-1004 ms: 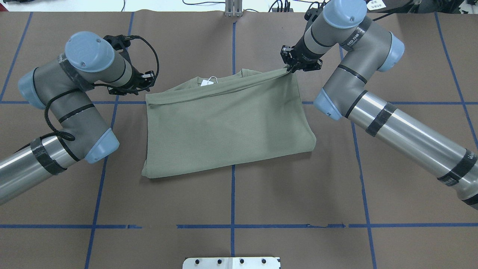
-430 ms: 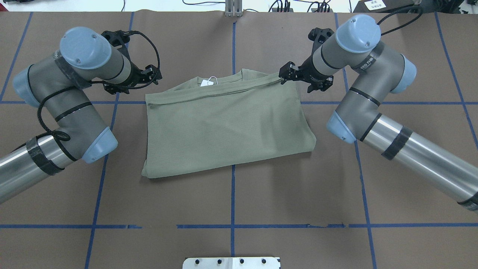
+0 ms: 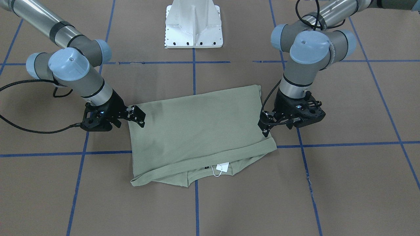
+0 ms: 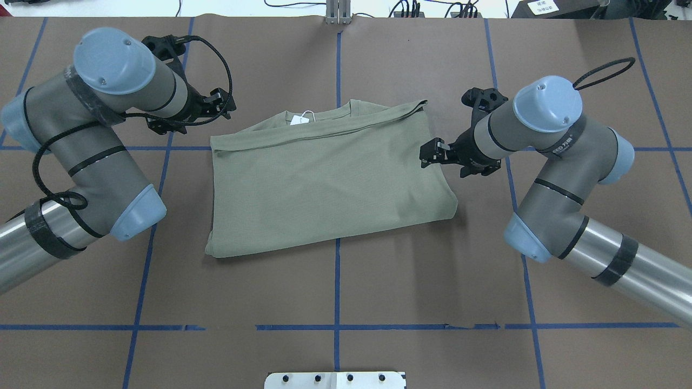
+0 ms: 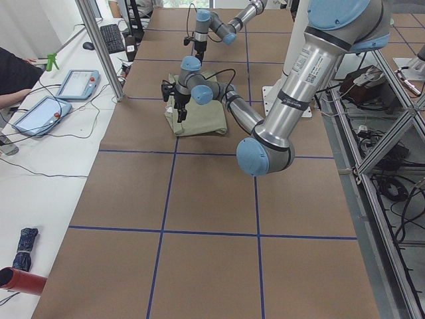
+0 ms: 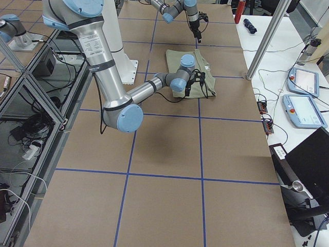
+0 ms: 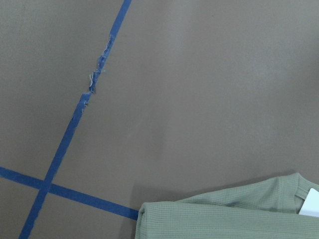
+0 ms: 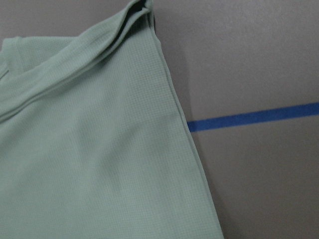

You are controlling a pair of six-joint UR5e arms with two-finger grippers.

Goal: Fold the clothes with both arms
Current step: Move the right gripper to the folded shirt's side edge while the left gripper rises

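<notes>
Green shirt (image 4: pixel 330 183) folded flat on brown worktop (image 4: pixel 378 281); L fingers (image 3: pixel 263 126) & R fingers (image 3: pixel 140 115) spread apart, gripping nothing, beside shirt's side edges.

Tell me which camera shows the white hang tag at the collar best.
The exterior front-facing view: the hang tag lies at the near edge of the shirt, largest there, string loop visible. Overhead shows it smaller; the left wrist view catches only a corner; the right wrist view misses it; the side views are too distant.
</notes>
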